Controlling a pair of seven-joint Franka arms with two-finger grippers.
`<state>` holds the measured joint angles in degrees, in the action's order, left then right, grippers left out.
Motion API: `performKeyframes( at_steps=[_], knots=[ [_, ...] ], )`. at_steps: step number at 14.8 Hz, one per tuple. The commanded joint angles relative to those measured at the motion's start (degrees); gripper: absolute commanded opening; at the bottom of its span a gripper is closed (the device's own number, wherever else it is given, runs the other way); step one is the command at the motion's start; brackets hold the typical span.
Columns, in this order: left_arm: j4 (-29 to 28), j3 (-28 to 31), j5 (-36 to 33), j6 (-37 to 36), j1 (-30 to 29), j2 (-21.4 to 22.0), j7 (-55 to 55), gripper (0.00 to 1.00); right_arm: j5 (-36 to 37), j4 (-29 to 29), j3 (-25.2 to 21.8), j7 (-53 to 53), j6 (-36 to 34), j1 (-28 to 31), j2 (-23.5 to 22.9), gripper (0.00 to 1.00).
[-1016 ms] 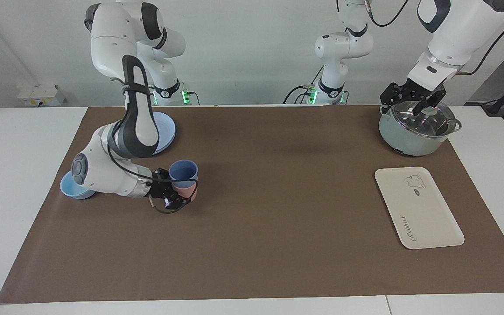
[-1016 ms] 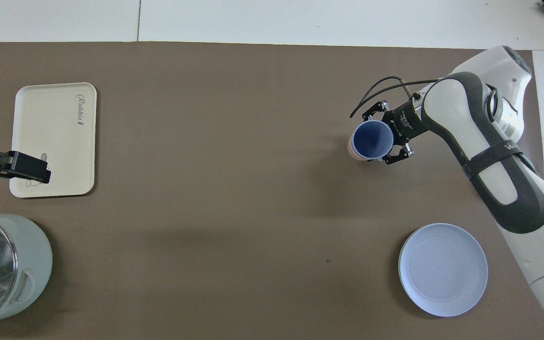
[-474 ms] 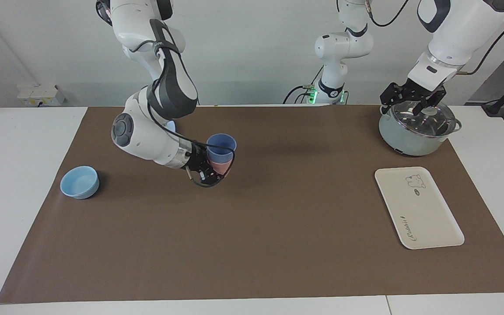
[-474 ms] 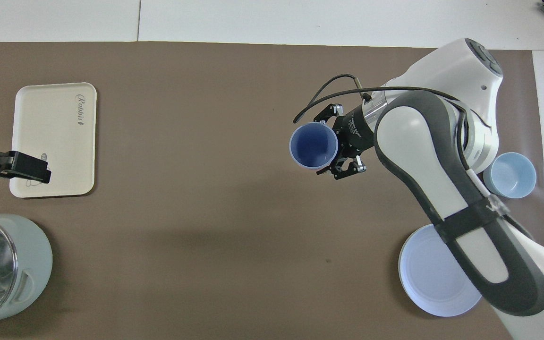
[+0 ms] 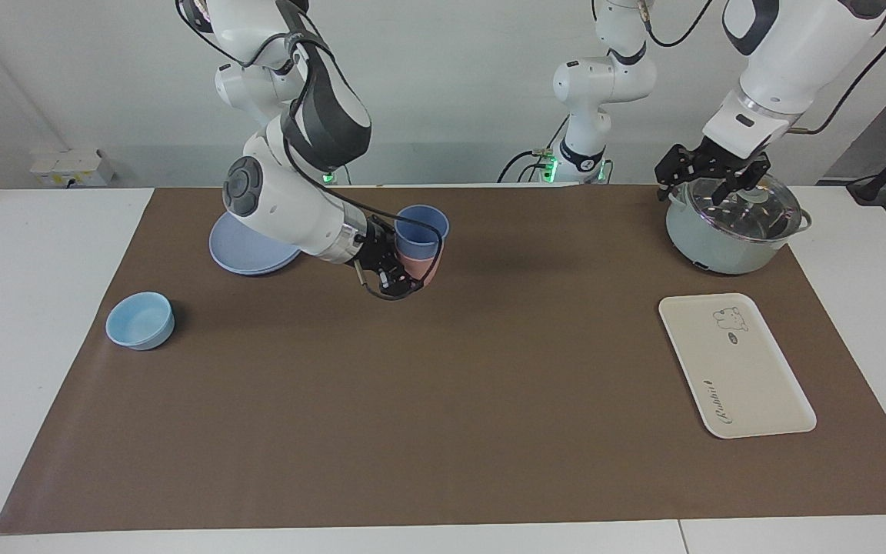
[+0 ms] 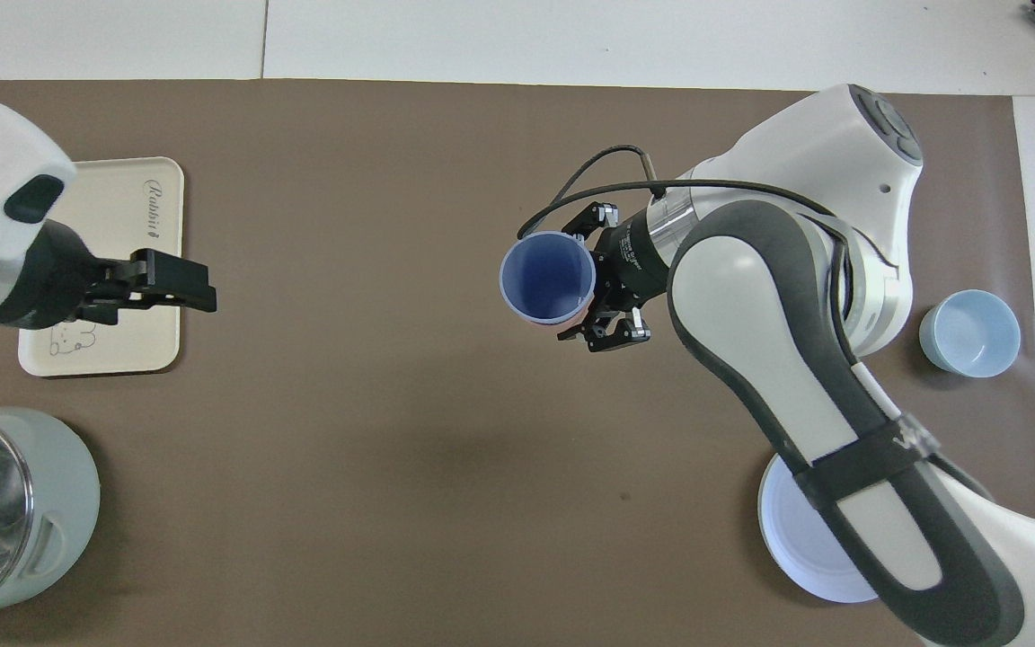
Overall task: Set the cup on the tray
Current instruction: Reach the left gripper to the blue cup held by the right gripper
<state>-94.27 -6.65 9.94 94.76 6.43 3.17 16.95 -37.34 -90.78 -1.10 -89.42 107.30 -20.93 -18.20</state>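
Progress shows in the carry: the right gripper (image 5: 401,265), clamped on the small periwinkle-blue plastic tumbler (image 5: 421,231) nested in a salmon-pink tumbler (image 5: 421,268), has lifted clear and travelled from near the shallow light-blue bowl (image 5: 140,320) to over the mat's middle, uncovering the round blue plate (image 5: 247,250). About three quarters of the span to the flat cream-white rectangular tray (image 5: 735,365) remains. The left gripper (image 5: 708,170), fingers spread and holding nothing, has risen slightly near the tray. A brown mat (image 5: 451,400) covers the white table (image 5: 43,323); the wall is plain white.
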Motion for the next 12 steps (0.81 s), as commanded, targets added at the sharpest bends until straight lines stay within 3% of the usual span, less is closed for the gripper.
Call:
performKeyframes(
  at_steps=[1, 4, 7, 10, 12],
  knots=[
    [-1.27, 0.68, 0.78, 9.44, 7.96, 0.52, 18.04, 1.0, -1.77, -2.29, -0.13, -2.95, 4.31, -1.83, 1.41, 0.0],
    [-3.88, 0.68, 0.78, 22.0, 14.82, 0.43, 34.52, 1.0, -1.69, -2.29, -0.13, -3.3, 4.32, -2.01, 1.41, 0.0],
    [-8.82, 0.68, 0.69, 27.92, 19.23, 1.05, 35.87, 0.89, -1.69, -2.29, -0.13, -3.3, 4.23, -1.92, 1.41, 0.0],
    [-9.0, 0.68, 0.69, 30.2, 21.61, 0.0, 36.13, 0.81, -1.69, -2.29, -0.13, -3.3, 4.32, -1.92, 1.41, 0.0],
    [-9.18, 0.68, 0.52, 32.23, 22.31, -1.58, 37.53, 0.7, -1.69, -2.29, -0.13, -3.22, 4.32, -1.92, 1.41, 0.0]
  ],
)
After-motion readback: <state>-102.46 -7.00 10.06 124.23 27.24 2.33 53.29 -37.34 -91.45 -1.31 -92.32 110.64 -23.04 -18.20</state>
